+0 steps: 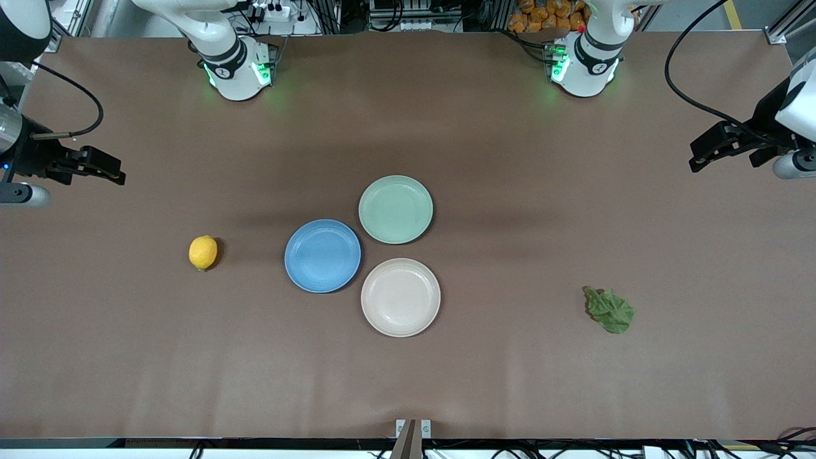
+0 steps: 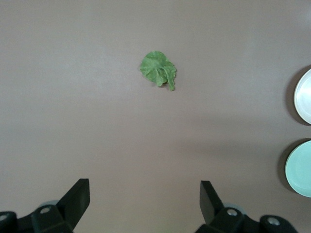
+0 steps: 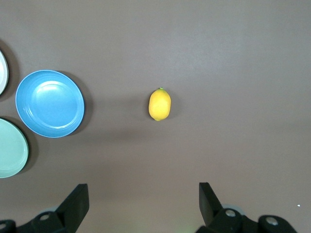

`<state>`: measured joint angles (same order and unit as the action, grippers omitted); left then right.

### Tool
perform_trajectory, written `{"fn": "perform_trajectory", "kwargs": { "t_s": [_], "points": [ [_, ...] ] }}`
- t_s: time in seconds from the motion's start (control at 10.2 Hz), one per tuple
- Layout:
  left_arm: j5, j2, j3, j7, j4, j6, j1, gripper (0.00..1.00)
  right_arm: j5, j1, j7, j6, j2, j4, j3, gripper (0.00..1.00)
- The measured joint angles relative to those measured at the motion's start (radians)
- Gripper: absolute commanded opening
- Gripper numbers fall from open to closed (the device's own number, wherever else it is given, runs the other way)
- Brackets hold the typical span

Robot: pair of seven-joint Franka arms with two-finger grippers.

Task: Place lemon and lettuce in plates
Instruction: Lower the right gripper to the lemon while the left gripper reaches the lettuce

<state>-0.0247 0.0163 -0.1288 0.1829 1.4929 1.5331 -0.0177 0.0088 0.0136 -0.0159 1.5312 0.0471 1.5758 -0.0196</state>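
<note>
Smooth yellow lemon [image 3: 159, 104] and wrinkly green lettuce [image 2: 159, 70] on table, well apart from wide-spread right gripper [image 3: 141, 201] and left gripper [image 2: 145, 199], plates [image 1: 322, 255] bare.

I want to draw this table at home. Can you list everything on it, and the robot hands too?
lemon: one, yellow, on the table toward the right arm's end, beside the blue plate
lettuce: one leaf, green, on the table toward the left arm's end
blue plate: one, empty, middle
cream plate: one, empty, nearest the front camera
mint plate: one, empty, farthest
table: one, brown
left gripper: black, open, waiting
right gripper: black, open, waiting
</note>
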Motion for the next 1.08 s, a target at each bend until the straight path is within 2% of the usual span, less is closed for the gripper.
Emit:
{"fn": "perform_trajectory", "kwargs": {
  "t_s": [0.59, 0.89, 1.08],
  "points": [
    [0.000, 0.035, 0.000, -0.071, 0.034, -0.004, -0.016, 1.00, 0.000, 0.000, -0.001, 0.005, 0.000, 0.008, -0.001, 1.00],
    [0.000, 0.165, 0.000, -0.073, 0.051, 0.081, -0.029, 1.00, 0.000, -0.024, -0.001, 0.143, 0.041, 0.103, -0.007, 1.00],
    [-0.001, 0.302, 0.001, -0.075, 0.057, 0.188, -0.033, 1.00, 0.000, -0.047, 0.000, 0.230, 0.155, 0.145, -0.010, 1.00]
  ]
}}
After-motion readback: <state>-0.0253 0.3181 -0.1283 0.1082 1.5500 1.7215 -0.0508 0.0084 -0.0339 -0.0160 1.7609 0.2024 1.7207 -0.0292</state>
